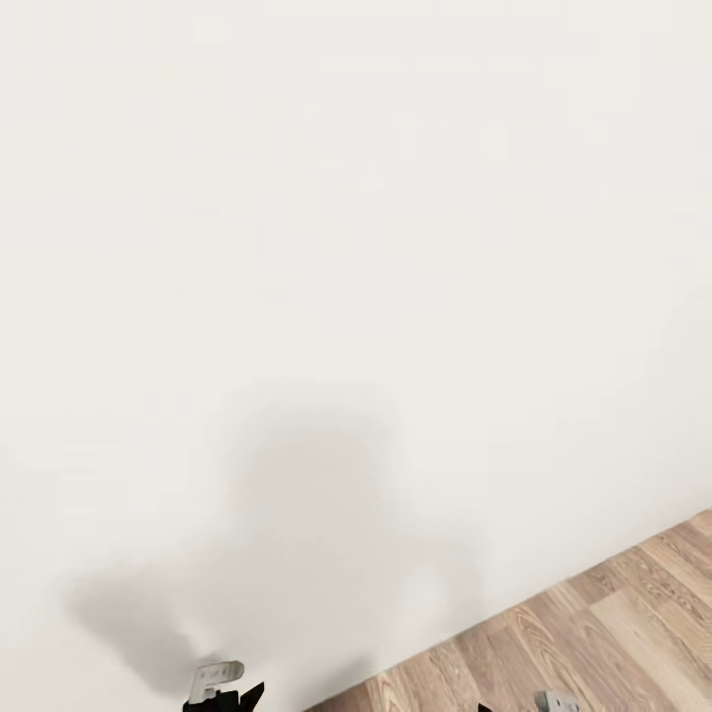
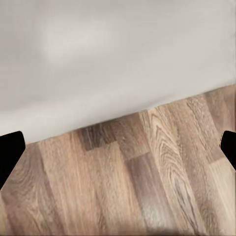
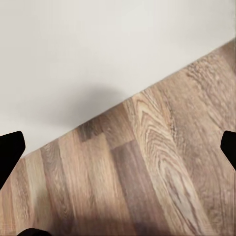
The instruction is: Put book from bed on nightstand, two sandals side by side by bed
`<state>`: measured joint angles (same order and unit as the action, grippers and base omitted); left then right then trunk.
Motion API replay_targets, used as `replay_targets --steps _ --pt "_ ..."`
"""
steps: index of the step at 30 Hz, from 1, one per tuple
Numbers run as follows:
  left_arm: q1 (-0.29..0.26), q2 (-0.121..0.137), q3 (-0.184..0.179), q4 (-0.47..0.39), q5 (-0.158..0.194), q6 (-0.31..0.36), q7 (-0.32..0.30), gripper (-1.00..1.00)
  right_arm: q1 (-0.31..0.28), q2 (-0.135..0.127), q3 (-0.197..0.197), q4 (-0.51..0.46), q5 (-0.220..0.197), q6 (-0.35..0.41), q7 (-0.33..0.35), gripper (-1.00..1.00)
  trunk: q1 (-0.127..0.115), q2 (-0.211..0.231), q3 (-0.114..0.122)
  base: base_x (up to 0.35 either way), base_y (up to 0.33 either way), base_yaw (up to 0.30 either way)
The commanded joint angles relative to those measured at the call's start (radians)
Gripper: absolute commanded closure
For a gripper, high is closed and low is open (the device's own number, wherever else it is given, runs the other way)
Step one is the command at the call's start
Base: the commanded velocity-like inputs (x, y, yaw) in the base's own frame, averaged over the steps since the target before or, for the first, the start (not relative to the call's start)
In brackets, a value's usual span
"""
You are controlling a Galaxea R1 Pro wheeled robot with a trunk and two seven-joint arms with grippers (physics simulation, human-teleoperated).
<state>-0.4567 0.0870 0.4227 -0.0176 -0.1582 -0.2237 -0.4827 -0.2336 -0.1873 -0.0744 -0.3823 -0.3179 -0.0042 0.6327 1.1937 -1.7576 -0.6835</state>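
Bedroom wall (image 1: 356, 247), plain and white, stood close before the robot, taking up most of the head view, with a soft grey shadow (image 1: 297, 524) of the machine thrown low on it. A strip of light-brown wood-plank floor (image 1: 593, 633) ran along the foot of the wall toward the robot's right.

At the lower edge of the head view I saw small grey and black pieces of the left arm (image 1: 222, 684) and a smaller grey piece of the right arm (image 1: 554, 702), both held low, near the wall.

From the left wrist view, the left gripper (image 2: 118, 147) pointed down at the seam where the wall (image 2: 118, 54) met the floor (image 2: 128, 182); its dark fingers (image 2: 10, 150) sat far apart at opposite edges, spread wide, with nothing between them but planks. The right gripper (image 3: 118, 147) looked the same in the right wrist view: black fingers (image 3: 10, 150) wide apart, nothing held, over the floor (image 3: 147, 172) beside the wall (image 3: 98, 54).
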Motion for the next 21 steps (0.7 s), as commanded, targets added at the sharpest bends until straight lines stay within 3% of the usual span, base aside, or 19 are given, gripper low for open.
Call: replay_targets --steps 1,21 --pt "0.000 0.000 0.008 0.001 -0.011 -0.005 -0.002 -1.00 -0.001 0.000 -0.002 0.002 -0.004 0.000 0.005 -1.00 0.000 0.000 -0.001 0.025 0.000 -0.300" --pt "0.000 0.000 0.008 0.001 -0.011 -0.005 -0.002 -1.00 -0.001 0.000 -0.003 0.002 -0.004 0.000 0.005 -1.00 0.000 0.000 -0.001 0.002 0.000 -0.300"
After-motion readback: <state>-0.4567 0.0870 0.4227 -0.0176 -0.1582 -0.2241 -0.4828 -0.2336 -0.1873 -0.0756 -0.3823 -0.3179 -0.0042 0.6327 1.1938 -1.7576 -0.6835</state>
